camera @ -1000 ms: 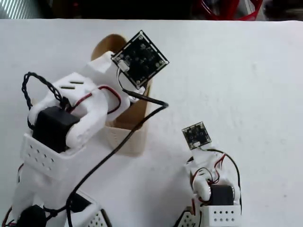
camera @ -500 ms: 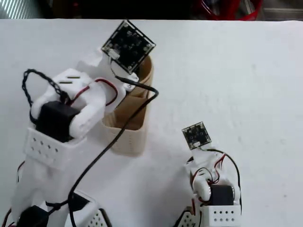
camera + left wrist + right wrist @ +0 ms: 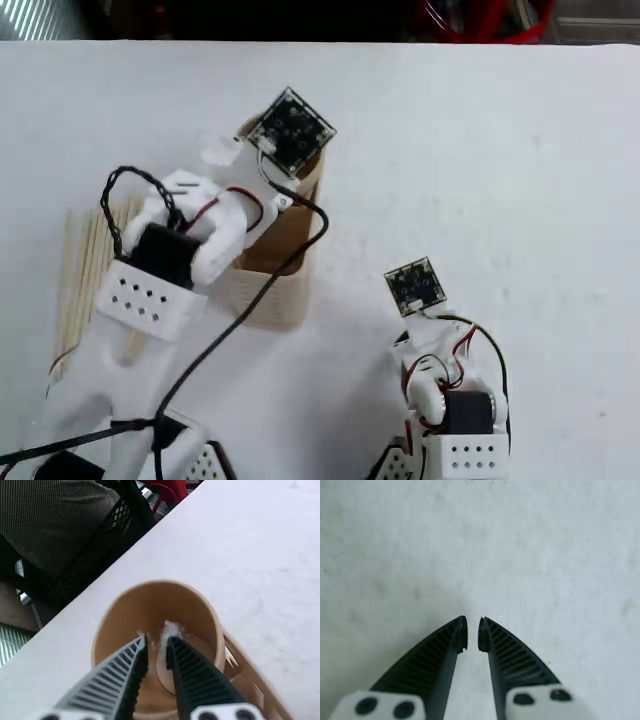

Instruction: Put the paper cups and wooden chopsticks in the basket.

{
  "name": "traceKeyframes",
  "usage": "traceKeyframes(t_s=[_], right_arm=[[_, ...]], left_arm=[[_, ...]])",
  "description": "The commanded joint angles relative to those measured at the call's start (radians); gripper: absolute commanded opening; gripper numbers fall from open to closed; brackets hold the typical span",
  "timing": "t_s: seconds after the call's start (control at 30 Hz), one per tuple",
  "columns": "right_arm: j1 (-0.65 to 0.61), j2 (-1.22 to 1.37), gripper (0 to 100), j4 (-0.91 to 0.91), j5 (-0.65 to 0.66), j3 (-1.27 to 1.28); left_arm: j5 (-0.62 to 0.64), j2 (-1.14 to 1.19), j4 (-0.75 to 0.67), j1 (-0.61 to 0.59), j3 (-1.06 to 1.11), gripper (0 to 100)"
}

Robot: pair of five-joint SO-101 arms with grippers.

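Paper cup (image 3: 150, 605) directly below the left jaws' tips

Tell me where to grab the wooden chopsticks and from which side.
Pinch the wooden chopsticks across the bundle's narrow width, around mid-length, coming straight down from above. They lie flat and side by side on the table, so a side approach would probably just push them.
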Motion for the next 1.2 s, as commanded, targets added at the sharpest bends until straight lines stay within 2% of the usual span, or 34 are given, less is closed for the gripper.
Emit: traceKeyframes(t_s=[0.0, 0.2, 0.47, 0.53, 0.63, 0.73, 0.83, 0.97, 1.07, 1.17], right_arm=[[0.012, -0.007, 5.3, 0.005, 0.006, 0.009], [0.012, -0.007, 5.3, 0.005, 0.006, 0.009], [0.012, -0.007, 5.3, 0.005, 0.006, 0.009], [0.012, -0.007, 5.3, 0.005, 0.006, 0.009], [0.012, -0.007, 5.3, 0.005, 0.006, 0.009], [0.012, -0.007, 5.3, 0.005, 0.006, 0.009], [0.012, -0.007, 5.3, 0.005, 0.006, 0.009], [0.012, -0.007, 5.3, 0.005, 0.006, 0.009], [0.012, -0.007, 5.3, 0.005, 0.006, 0.009], [0.012, -0.007, 5.3, 0.005, 0.006, 0.009]], left_arm=[[-0.04, 0.002, -0.052, -0.016, 0.13, 9], [-0.035, 0.002, -0.018, -0.012, 0.044, 9], [-0.031, 0.001, 0.299, -0.016, -0.396, 9], [0.017, 0.001, 0.376, -0.021, -0.506, 9], [0.112, 0.001, 0.468, -0.082, -0.672, 9], [0.17, 0.001, 0.557, -0.197, -0.767, 9], [0.224, 0.008, 0.637, -0.364, -0.726, 9], [0.232, 0.01, 0.632, -0.556, -0.471, 9], [0.196, 0.012, 0.496, -0.619, -0.181, 9], [0.189, 0.012, 0.285, -0.61, 0.098, 9]])
